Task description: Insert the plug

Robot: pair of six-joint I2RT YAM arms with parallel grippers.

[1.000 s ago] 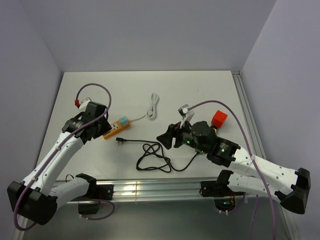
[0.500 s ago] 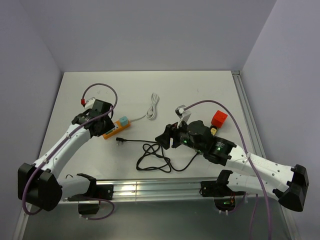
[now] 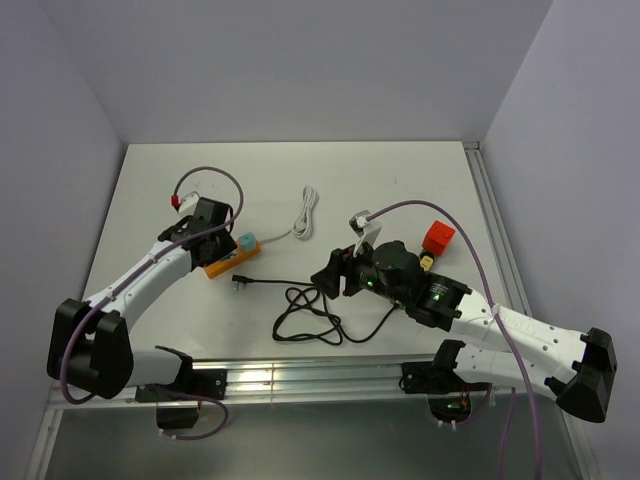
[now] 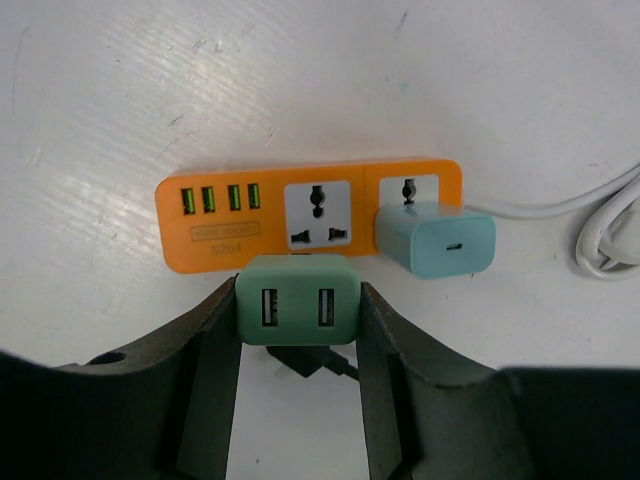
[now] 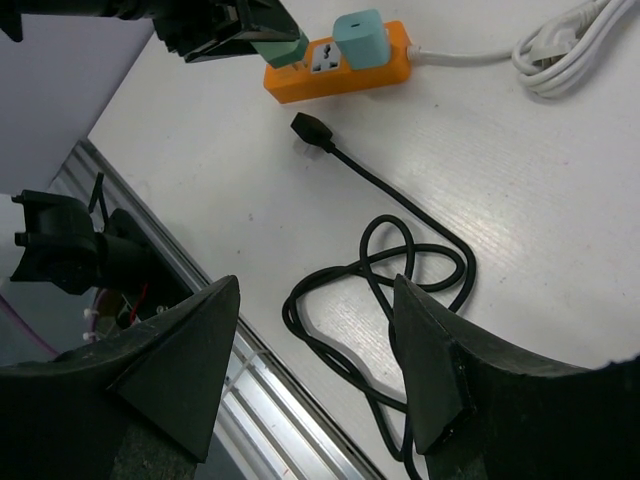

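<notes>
My left gripper [image 4: 298, 302] is shut on a green plug adapter [image 4: 298, 298] with two USB ports facing the camera. It hangs at the near edge of the orange power strip [image 4: 215, 215], just short of its free middle socket [image 4: 318, 213]. A light blue adapter [image 4: 437, 241] sits in the strip's right socket. From above, the left gripper [image 3: 213, 243] covers the strip's left end [image 3: 235, 259]. My right gripper [image 5: 315, 290] stands open above the coiled black cable [image 5: 420, 262], holding nothing.
The black cable's connector [image 3: 243, 281] lies loose on the table just in front of the strip. The strip's white cord [image 3: 307, 212] is bundled behind it. A red block [image 3: 437, 237] sits at the right, behind the right arm.
The left arm has carried the green plug adapter forward and to the right, up to the power strip. The right gripper has barely moved and stayed open.
</notes>
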